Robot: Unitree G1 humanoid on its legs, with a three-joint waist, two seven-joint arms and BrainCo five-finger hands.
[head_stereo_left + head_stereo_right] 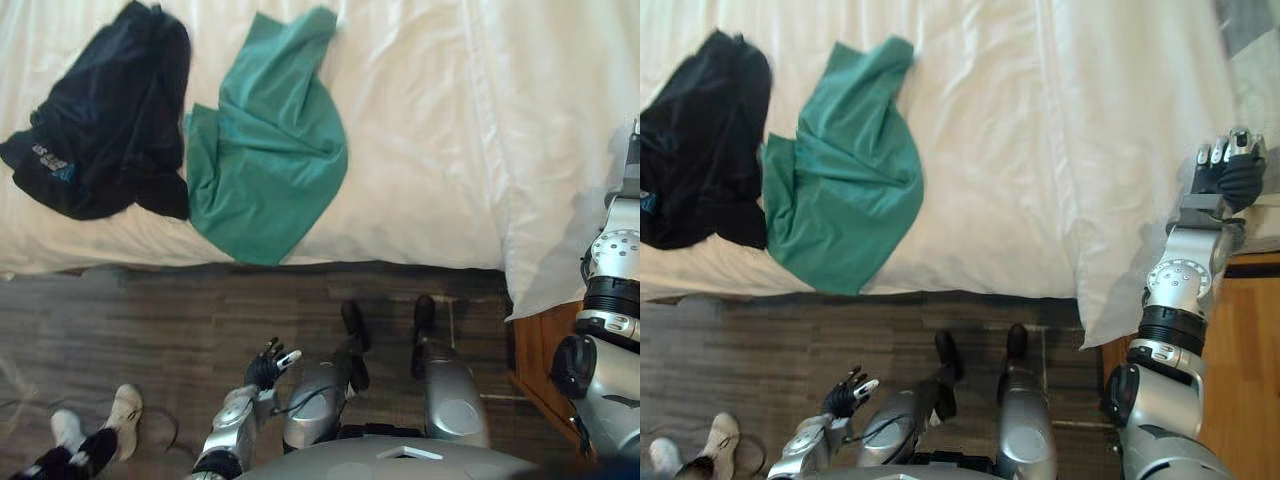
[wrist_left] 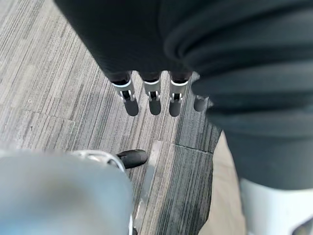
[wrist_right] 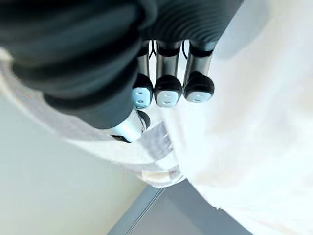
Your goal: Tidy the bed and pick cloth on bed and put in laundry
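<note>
Green cloth (image 1: 268,160) on white bed (image 1: 430,130) beside plank floor (image 1: 150,320)

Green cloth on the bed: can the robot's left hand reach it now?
Probably yes: the left hand hangs open above the floor, the green cloth lies at the bed's near edge, nothing between.

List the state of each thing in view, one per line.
Duvet: wrinkled, right corner hanging down over the side.
Green cloth: crumpled on the duvet, lower end reaching its front edge.
Dark cloth: bunched on the duvet, against the green cloth.
Left hand: low over the floor, fingers straight, holding nothing.
Right hand: raised at the duvet's right edge; grip unclear.
</note>
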